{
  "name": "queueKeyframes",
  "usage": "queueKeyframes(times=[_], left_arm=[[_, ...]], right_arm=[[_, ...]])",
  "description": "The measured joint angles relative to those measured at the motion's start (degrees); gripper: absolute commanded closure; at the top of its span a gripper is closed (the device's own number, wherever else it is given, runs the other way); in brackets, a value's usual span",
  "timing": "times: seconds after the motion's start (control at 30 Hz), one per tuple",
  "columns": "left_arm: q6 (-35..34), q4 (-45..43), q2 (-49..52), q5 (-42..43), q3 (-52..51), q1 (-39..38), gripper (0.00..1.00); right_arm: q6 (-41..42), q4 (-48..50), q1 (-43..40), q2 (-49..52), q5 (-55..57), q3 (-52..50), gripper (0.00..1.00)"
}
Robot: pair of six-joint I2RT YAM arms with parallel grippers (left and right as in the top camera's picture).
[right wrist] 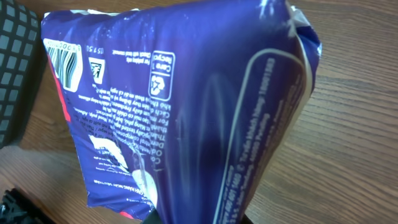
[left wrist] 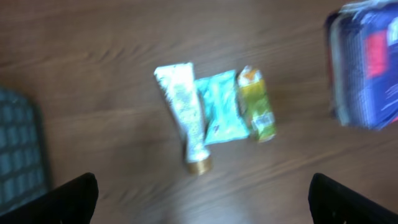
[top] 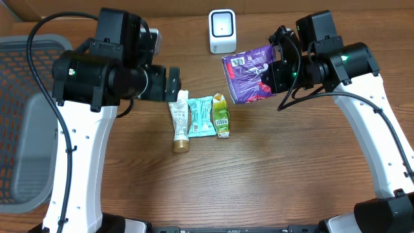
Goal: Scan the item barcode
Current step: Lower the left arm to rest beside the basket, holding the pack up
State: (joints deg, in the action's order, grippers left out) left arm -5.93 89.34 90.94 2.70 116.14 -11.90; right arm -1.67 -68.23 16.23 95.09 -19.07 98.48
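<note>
My right tool point(top: 279, 76) clamps the bag point(top: 249, 77) near the scanner point(top: 222, 30). My left tool point(top: 173, 84) gapes above a tube point(top: 179, 120), packet point(top: 201, 116) and carton point(top: 221, 116) on the counter point(top: 291, 168).

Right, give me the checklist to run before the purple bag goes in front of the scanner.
1. Right fingers shut on purple bag: ok.
2. Barcode uncovered, near a corner of the bag: ok.
3. Barcode turned toward scanner: cannot tell.
4. Nothing between bag and scanner: ok.
5. Bag apart from tube, teal packet and green carton: ok.
6. Left fingers open, away from the bag: ok.
</note>
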Motion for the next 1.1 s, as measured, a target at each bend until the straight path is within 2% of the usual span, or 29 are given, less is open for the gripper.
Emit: queueKeyframes(times=[0.17,0.37,0.5,0.8,1.1], left_arm=[[1.51,4.15,-0.02,-2.58,0.00,0.00,0.01],[3.74,6.14,-0.90,-1.03,-0.02,0.00,0.00],[5.22,6.80,-5.18,0.13,-1.55,0.00,0.00],[6.14,-2.40,-26.88,1.42,-18.80,0.00,0.00],[4.13,-10.99,-38.21,3.56,-39.85,0.00,0.01]], right_arm=[[-0.02,-0.02,0.04,0.00,0.02,0.00,0.96],[0.00,-0.37,0.04,0.00,0.02,0.00,0.96],[0.00,-0.31,0.04,0.00,0.04,0.00,0.96],[-0.02,-0.35,0.04,0.00,0.00,0.00,0.96],[-0.04,-0.37,0.04,0.00,0.04,0.00,0.96]])
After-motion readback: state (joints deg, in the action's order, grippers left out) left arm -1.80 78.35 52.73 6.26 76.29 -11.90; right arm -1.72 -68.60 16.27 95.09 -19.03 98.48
